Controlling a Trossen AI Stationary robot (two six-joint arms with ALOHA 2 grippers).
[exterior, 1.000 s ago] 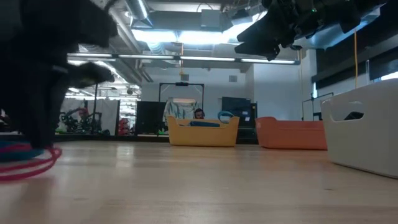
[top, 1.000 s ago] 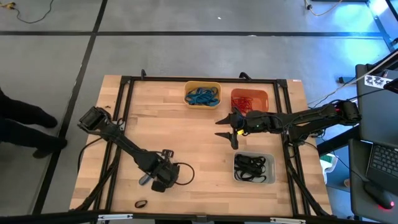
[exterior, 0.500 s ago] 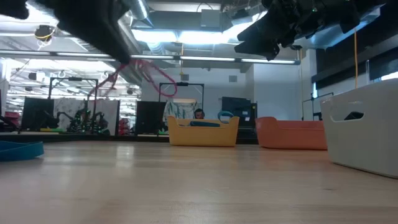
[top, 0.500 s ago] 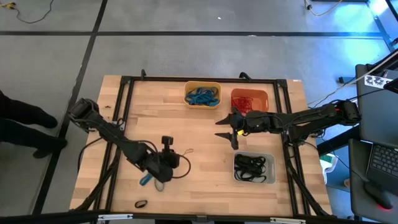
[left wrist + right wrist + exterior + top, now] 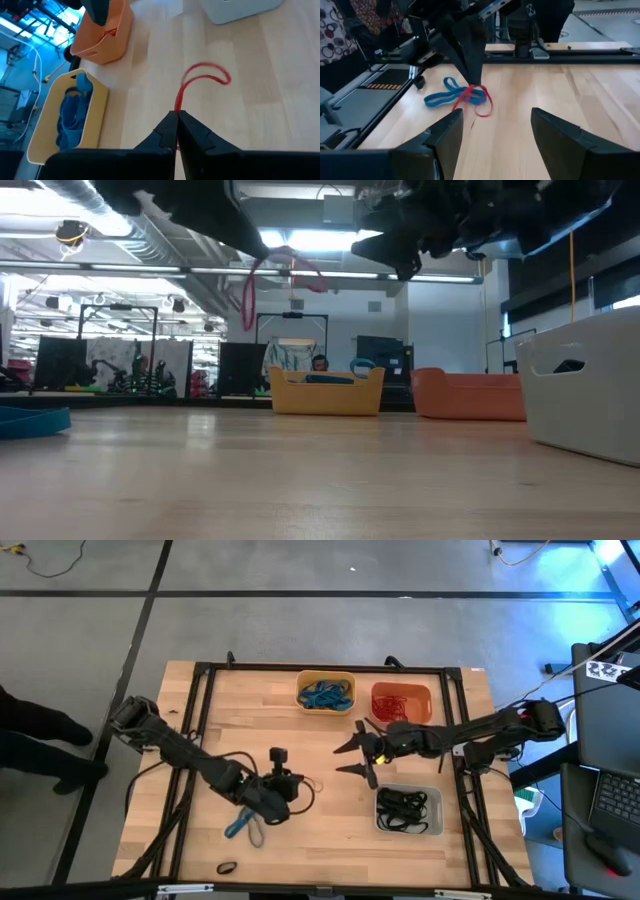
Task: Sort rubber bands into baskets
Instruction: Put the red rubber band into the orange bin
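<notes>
The left gripper [image 5: 177, 116] hung above the wooden surface [image 5: 330, 840], its jaws pressed together on a red rubber band [image 5: 202, 79] that dangled clear of the wood. A blue rubber band [image 5: 240, 827] lay on the surface just beside that arm. The right gripper [image 5: 362, 758] hovered near the middle with jaws spread, empty, between the orange basket [image 5: 401, 700] and the pale grey basket [image 5: 408, 811]. The yellow basket [image 5: 326, 691] held blue bands.
</notes>
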